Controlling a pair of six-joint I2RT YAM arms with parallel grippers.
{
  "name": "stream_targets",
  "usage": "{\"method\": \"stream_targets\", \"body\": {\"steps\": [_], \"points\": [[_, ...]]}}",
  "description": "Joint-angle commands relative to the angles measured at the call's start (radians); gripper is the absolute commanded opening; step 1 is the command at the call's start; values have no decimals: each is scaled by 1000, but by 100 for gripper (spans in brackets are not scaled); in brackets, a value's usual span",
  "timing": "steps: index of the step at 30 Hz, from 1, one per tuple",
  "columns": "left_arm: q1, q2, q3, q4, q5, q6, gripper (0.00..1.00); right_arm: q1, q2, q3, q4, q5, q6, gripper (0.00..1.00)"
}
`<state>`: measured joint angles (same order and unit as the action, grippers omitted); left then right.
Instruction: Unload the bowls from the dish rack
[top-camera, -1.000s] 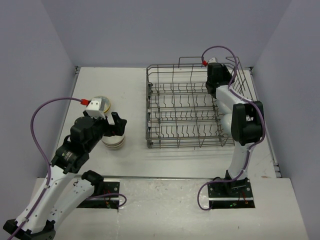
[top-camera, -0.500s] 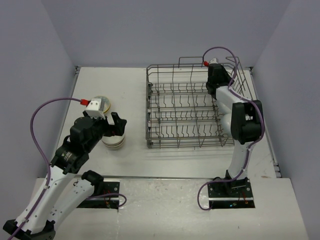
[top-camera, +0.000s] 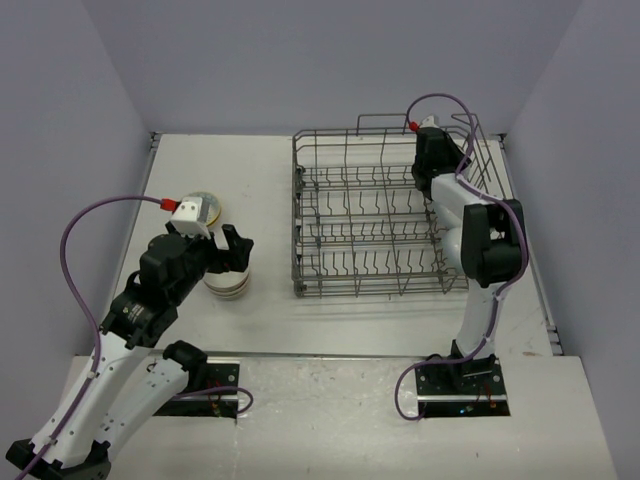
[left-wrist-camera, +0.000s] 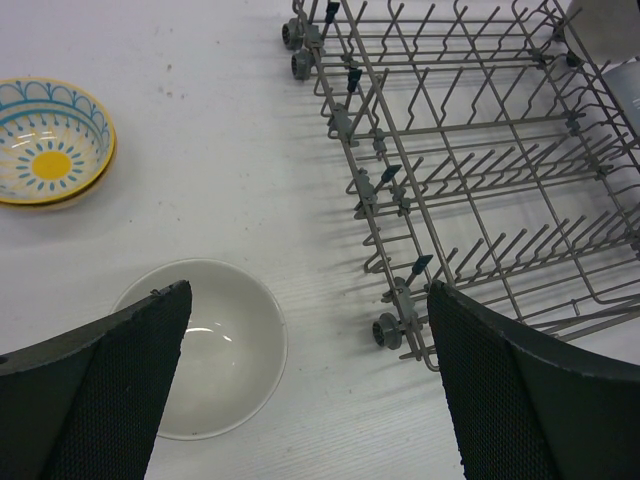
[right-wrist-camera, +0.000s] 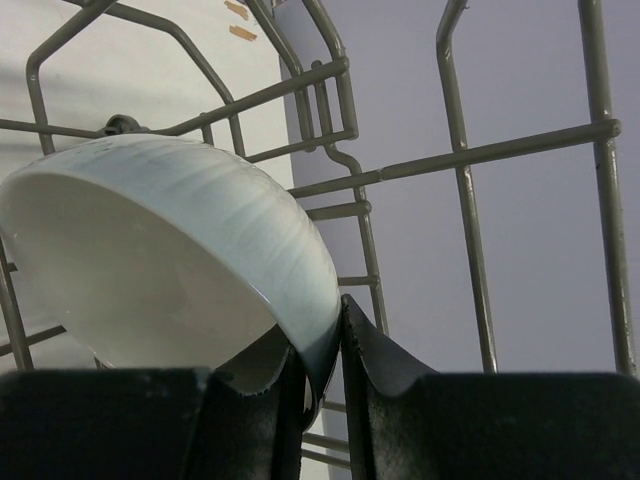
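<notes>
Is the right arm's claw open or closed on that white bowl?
Closed on it: the wrist view shows the right gripper pinching the white bowl by its rim between both fingers, among the dish rack wires.

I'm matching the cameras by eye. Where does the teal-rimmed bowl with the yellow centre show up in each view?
Top external: teal-rimmed bowl left of centre, partly behind the left arm.
Left wrist: upper left corner.
Right wrist: not in it.
Shared landmark: the dish rack, in all three.

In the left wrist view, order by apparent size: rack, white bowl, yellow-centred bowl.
1. Rack
2. White bowl
3. Yellow-centred bowl
The last lies farther from the camera, so the bowls may truly be alike.
</notes>
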<state>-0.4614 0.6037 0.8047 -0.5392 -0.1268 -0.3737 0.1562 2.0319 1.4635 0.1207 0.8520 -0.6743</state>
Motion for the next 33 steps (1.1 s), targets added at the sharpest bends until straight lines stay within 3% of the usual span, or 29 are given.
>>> {"method": "stream_targets", "body": {"steps": [1, 7, 22, 25, 29, 33], "points": [[-8, -9, -4, 44, 0, 22, 100, 17, -7, -6, 128, 51, -65, 0], [-8, -7, -4, 42, 0, 24, 100, 37, -1, 0, 270, 105, -197, 0], [-10, -10, -1, 41, -19, 21, 100, 57, -67, 23, 323, 125, -241, 0], [-10, -9, 1, 38, -27, 19, 100, 65, -111, 53, 294, 130, -220, 0], [-8, -8, 4, 36, -37, 18, 100, 66, -167, 112, 136, 116, -99, 0], [-8, -8, 2, 35, -42, 18, 100, 66, -190, 109, 117, 104, -84, 0]]}}
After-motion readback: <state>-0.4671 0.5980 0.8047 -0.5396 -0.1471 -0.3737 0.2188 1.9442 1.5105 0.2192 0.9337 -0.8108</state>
